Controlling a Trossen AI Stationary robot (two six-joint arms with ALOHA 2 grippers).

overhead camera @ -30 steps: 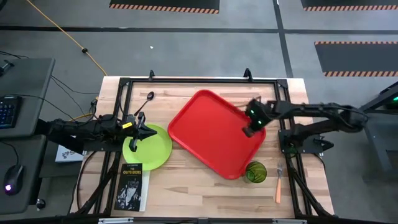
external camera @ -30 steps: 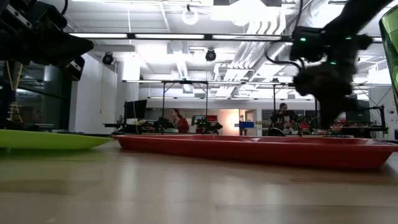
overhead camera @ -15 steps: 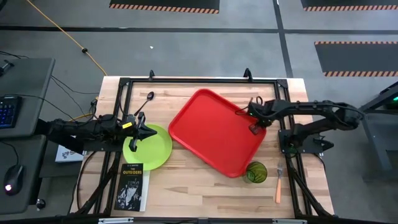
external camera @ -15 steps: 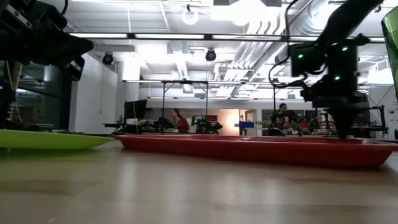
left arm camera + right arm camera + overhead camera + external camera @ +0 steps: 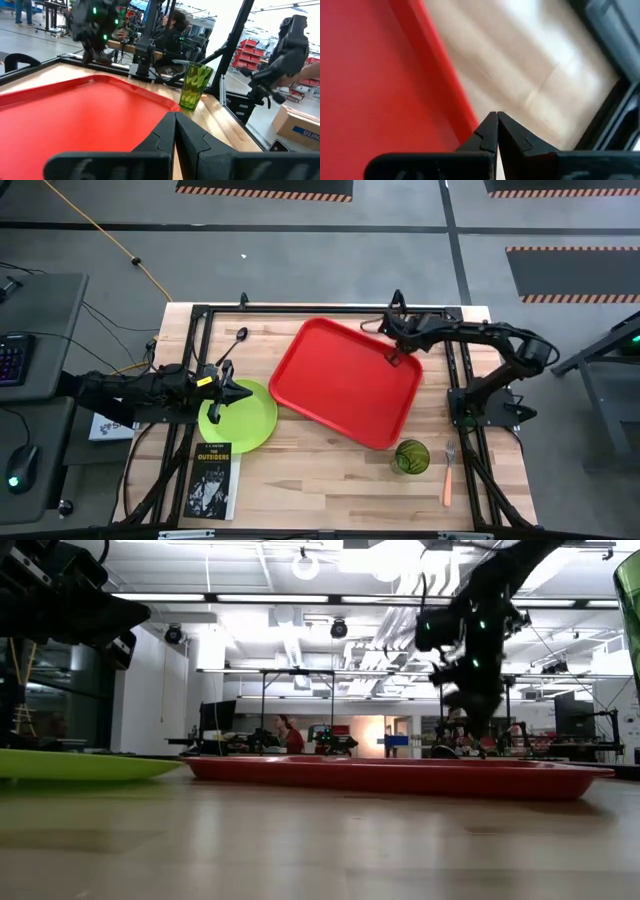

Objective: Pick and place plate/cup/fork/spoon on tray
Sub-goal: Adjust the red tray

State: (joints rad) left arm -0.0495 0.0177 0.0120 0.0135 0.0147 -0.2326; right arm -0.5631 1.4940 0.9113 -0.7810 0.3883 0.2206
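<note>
My right gripper (image 5: 392, 358) jaws together, seemingly pushing tray (image 5: 340, 385) rim to reposition it; left gripper (image 5: 238, 393) jaws together, waiting over plate (image 5: 250, 420).

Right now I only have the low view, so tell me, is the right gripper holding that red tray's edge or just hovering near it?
Observer: The right gripper sits at the tray's rim near the far right corner; in the right wrist view its fingers are shut together with no rim between them.
Operator: Okay, and where's the cup? I only see a green sliver.
Observer: From above, the cup stands upright on the table just off the tray's near right corner, not on it.
Operator: And the fork?
Observer: The fork lies on the table right of the cup, near the table's right edge.
Operator: What's the left arm doing?
Observer: The left gripper is over the plate, fingers shut, holding nothing.
</note>
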